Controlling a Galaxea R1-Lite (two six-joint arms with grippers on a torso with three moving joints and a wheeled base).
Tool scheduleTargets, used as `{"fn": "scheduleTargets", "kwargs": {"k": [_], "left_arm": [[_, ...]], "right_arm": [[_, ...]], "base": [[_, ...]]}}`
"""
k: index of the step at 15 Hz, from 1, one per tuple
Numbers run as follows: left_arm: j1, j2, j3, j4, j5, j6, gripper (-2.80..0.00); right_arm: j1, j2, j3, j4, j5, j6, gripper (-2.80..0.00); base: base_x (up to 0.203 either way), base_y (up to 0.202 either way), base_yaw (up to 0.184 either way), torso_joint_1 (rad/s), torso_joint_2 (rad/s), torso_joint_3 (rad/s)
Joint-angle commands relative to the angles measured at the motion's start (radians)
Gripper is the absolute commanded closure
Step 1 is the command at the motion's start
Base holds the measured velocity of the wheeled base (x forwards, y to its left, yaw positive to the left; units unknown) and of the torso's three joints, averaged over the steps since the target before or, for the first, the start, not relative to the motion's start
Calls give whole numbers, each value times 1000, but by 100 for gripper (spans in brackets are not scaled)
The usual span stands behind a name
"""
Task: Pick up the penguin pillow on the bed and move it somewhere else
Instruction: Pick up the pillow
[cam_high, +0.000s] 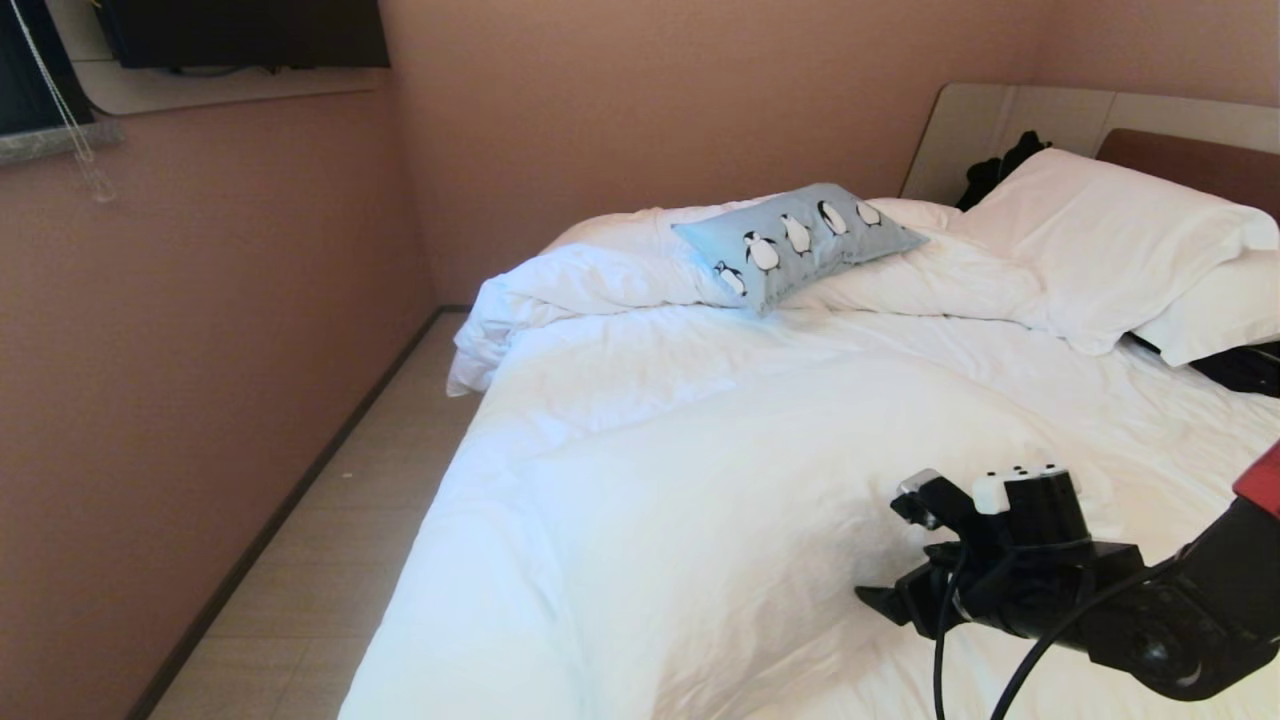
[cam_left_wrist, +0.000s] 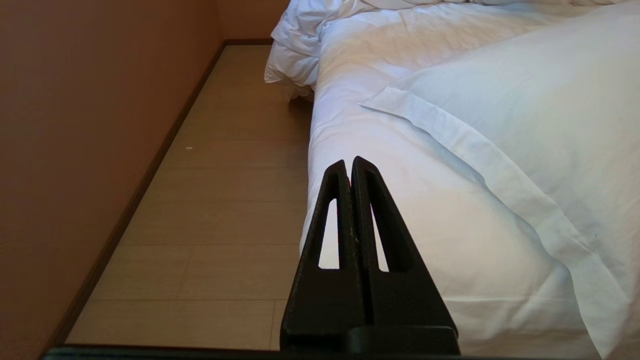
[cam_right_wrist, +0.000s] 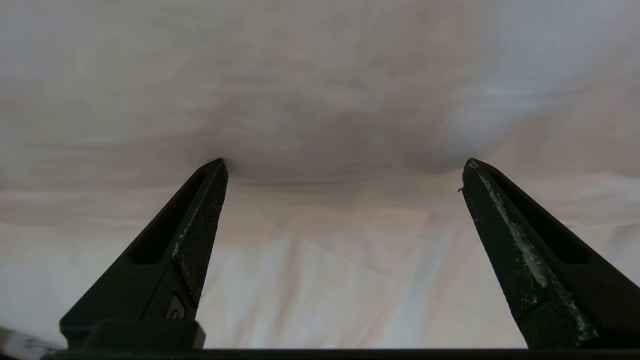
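Note:
The penguin pillow (cam_high: 800, 243), light blue with a row of black-and-white penguins, lies on the rumpled duvet at the far side of the bed (cam_high: 700, 480). My right gripper (cam_high: 893, 545) hovers low over the near right part of the duvet, well short of the pillow. In the right wrist view the right gripper (cam_right_wrist: 345, 162) is open wide, with only white duvet between its fingers. The left wrist view shows my left gripper (cam_left_wrist: 350, 161) shut and empty beside the bed's near left edge. The penguin pillow shows in neither wrist view.
Two large white pillows (cam_high: 1110, 240) lean by the brown headboard (cam_high: 1190, 160), with dark items behind (cam_high: 1000, 165) and beside them (cam_high: 1245, 368). A narrow strip of wooden floor (cam_high: 330, 530) runs between the bed and the pink wall (cam_high: 200, 350).

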Motion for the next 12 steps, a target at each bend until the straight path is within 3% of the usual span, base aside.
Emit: {"fn": "scheduleTargets", "kwargs": {"k": [1, 5, 12], "left_arm": [[0, 0, 0, 0, 0, -1, 0], [0, 0, 1, 0, 0, 0, 0], [0, 0, 1, 0, 0, 0, 0]], "right_arm": [[1, 55, 29, -124, -51, -125, -280], [4, 102, 112, -295, -60, -232, -280], [35, 166, 128, -301, -88, -254, -280]], "base": [[0, 0, 0, 0, 0, 0], [0, 0, 0, 0, 0, 0], [0, 0, 0, 0, 0, 0]]}}
